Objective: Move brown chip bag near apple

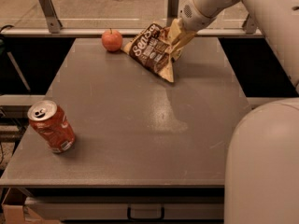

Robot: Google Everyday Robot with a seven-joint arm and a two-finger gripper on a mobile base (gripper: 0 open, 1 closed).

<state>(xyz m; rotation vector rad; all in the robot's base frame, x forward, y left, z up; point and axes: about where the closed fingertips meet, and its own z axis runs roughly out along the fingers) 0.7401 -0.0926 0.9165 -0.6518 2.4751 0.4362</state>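
Note:
The brown chip bag (152,51) with white lettering is tilted over the far part of the grey table (140,125), its lower corner near the surface. My gripper (176,37) is opening at the bag's right edge, reaching in from the upper right. The red-orange apple (112,40) sits at the table's far edge, just left of the bag with a small gap between them.
A dented red soda can (51,126) stands near the table's front left. A rail with metal brackets (46,3) runs behind the table. The robot's white body (261,167) fills the lower right corner.

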